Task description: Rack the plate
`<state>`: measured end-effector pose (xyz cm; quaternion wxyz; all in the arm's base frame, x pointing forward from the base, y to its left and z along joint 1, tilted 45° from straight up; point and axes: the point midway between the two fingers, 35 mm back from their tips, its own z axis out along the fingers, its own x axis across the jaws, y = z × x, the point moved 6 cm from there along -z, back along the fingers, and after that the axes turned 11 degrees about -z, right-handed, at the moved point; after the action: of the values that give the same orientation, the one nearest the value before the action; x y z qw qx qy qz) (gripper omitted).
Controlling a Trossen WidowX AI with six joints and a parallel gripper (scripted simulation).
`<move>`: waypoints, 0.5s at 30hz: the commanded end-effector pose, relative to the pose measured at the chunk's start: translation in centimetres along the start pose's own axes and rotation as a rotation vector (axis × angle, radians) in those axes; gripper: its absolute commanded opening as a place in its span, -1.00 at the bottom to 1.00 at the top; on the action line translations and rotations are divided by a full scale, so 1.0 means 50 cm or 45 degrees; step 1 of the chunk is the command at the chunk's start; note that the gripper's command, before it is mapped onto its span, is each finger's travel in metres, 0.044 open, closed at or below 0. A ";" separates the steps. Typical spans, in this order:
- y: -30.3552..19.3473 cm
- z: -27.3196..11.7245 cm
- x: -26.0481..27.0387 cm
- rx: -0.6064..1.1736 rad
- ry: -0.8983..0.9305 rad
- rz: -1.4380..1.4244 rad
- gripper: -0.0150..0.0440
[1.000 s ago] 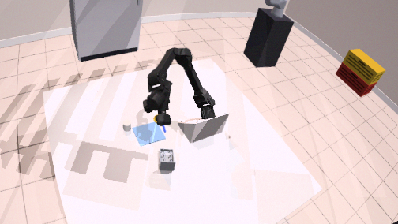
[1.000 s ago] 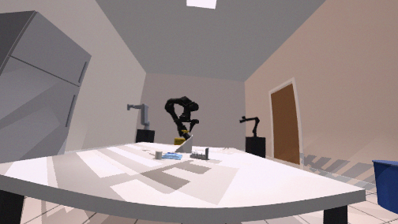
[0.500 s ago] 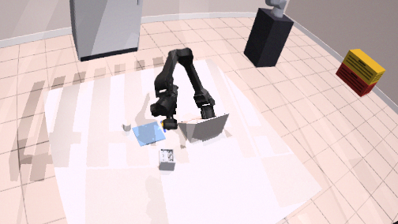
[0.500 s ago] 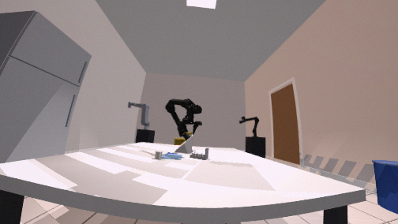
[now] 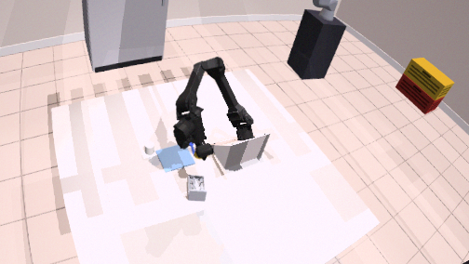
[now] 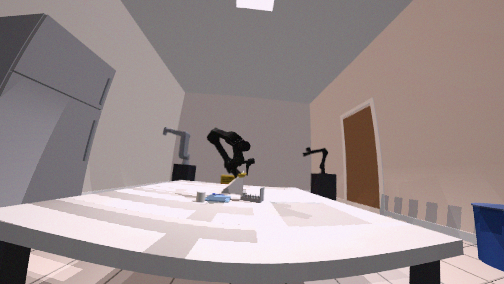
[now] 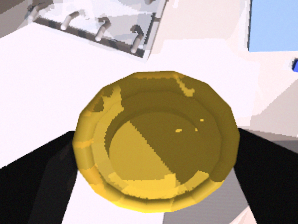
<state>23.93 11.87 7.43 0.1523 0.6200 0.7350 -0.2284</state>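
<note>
The yellow round plate (image 7: 165, 142) (image 5: 195, 156) (image 6: 242, 174) is held in the air. My gripper (image 7: 154, 139) is shut on it, with one black finger at each side of its rim in the wrist view. The plate's face is turned toward the wrist camera. The small grey dish rack (image 5: 197, 194) (image 6: 262, 194) (image 7: 120, 46) stands on the table, with short upright pegs in rows. It lies at the top left of the wrist view, beyond the plate and apart from it. In the top view the arm hides most of the plate.
A light blue flat mat (image 5: 174, 159) (image 6: 218, 198) (image 7: 274, 25) lies beside the rack. A blue stick-like thing (image 5: 192, 148) (image 7: 296, 65) is near it. A white cup (image 5: 149, 149) (image 6: 201, 196) stands beyond the mat. A tall grey angled panel (image 5: 247, 153) (image 6: 237, 186) stands near the arm's base.
</note>
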 end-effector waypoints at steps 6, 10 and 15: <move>0.003 0.050 -0.015 0.053 0.205 -0.219 -0.49; 0.005 0.068 -0.022 0.049 0.294 -0.309 -0.49; 0.006 0.090 -0.029 0.026 0.403 -0.421 -0.49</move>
<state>24.33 9.02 4.92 0.0172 0.5428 0.8206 -0.1778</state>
